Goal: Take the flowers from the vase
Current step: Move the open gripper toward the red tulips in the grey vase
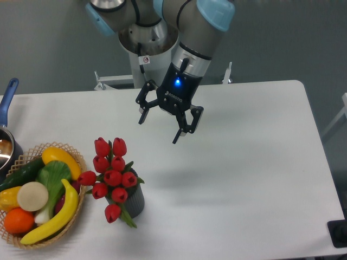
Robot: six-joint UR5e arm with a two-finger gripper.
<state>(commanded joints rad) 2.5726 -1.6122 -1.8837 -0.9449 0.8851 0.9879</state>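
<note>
The flowers point(111, 174), a bunch of bright red closed tulip buds on green stems, stand in the vase point(133, 201), a small dark grey ribbed pot at the table's front left. My gripper point(160, 128) hangs above the table, up and to the right of the bunch, well apart from it. Its two black fingers are spread wide and hold nothing. The blue light on the wrist is lit.
A wicker basket point(76, 158) with a banana, an orange, a cucumber and other produce sits left of the vase. A pot with a blue handle point(7, 97) is at the left edge. The white table point(244, 179) reaches to the right.
</note>
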